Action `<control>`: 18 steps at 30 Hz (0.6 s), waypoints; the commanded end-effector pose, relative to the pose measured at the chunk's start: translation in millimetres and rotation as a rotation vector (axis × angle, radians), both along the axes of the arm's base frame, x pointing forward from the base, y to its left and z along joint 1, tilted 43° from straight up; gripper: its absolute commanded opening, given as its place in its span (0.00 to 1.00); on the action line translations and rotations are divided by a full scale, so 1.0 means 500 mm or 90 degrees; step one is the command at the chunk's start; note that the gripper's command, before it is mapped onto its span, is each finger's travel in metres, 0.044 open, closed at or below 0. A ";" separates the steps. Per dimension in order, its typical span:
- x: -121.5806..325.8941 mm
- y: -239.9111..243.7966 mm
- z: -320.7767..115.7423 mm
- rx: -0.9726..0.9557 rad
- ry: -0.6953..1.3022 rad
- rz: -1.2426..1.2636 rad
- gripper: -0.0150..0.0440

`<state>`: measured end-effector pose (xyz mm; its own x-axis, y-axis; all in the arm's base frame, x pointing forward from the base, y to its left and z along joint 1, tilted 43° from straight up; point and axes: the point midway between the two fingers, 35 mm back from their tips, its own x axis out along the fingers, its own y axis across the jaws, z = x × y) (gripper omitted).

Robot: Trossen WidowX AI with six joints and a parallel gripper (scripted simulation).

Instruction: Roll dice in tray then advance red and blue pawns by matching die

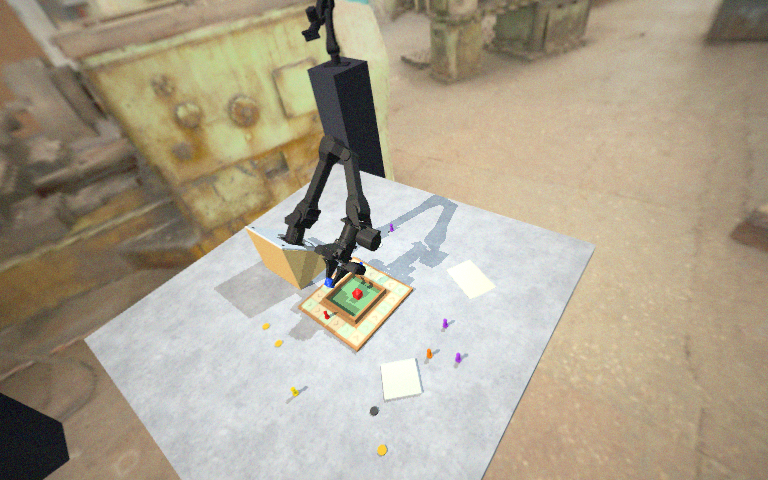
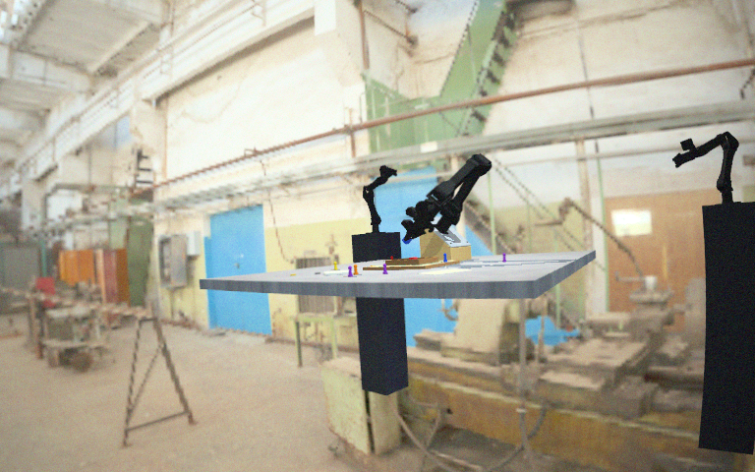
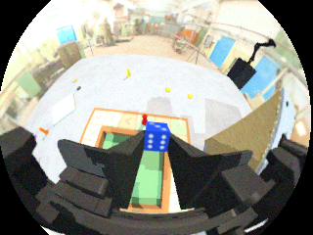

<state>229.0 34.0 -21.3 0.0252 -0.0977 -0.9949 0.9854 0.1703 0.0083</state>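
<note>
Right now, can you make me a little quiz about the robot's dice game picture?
1. True or false: the red die already lies in the green tray.
2. What is the gripper pinching? A) the red pawn B) the blue die C) a yellow coin
3. Fill the gap: in the top view, the red pawn stands on the board's ____ track, outside the tray.

Key:
1. True.
2. B, the blue die sits between the fingers, above the board's edge.
3. Outer.
</note>
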 end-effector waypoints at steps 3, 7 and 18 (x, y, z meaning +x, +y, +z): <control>0.015 -0.001 0.043 -0.004 -0.016 -0.003 0.25; 0.012 -0.001 0.041 -0.004 -0.016 -0.003 0.25; 0.012 0.000 0.040 -0.001 -0.014 -0.001 0.25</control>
